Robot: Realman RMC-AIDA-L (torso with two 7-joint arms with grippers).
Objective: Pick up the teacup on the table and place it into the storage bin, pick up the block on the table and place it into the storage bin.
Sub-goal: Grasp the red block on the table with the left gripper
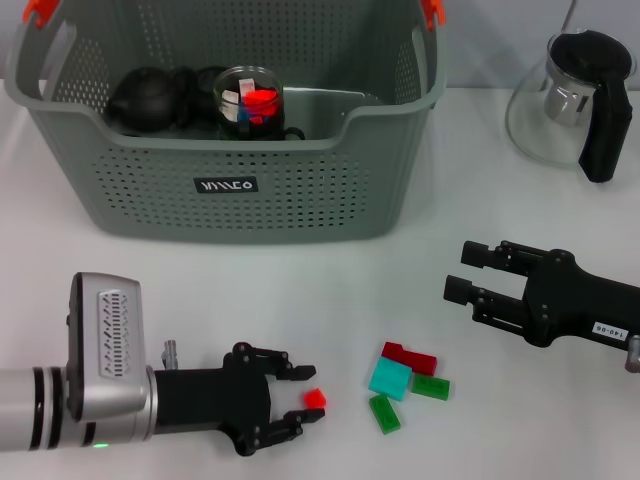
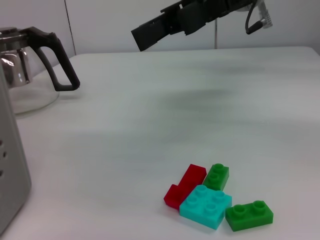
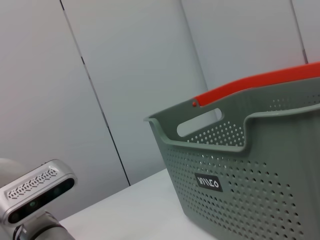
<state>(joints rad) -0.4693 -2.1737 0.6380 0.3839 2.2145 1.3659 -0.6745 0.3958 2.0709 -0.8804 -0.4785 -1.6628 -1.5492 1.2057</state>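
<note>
A small red block point(image 1: 314, 397) lies on the table between the fingertips of my left gripper point(image 1: 312, 393), which is open around it near the front edge. A loose pile of blocks sits just beyond: dark red point(image 1: 410, 356), cyan point(image 1: 390, 379) and two green point(image 1: 431, 387); the left wrist view shows the same pile point(image 2: 206, 205). The grey storage bin point(image 1: 230, 145) stands at the back, holding a glass teacup point(image 1: 250, 100) with something red in it. My right gripper point(image 1: 462, 272) hovers open at the right, apart from everything.
A black teapot point(image 1: 145, 100) also sits inside the bin. A glass teapot point(image 1: 575, 95) with a black handle stands at the back right. White table stretches between the bin and the blocks.
</note>
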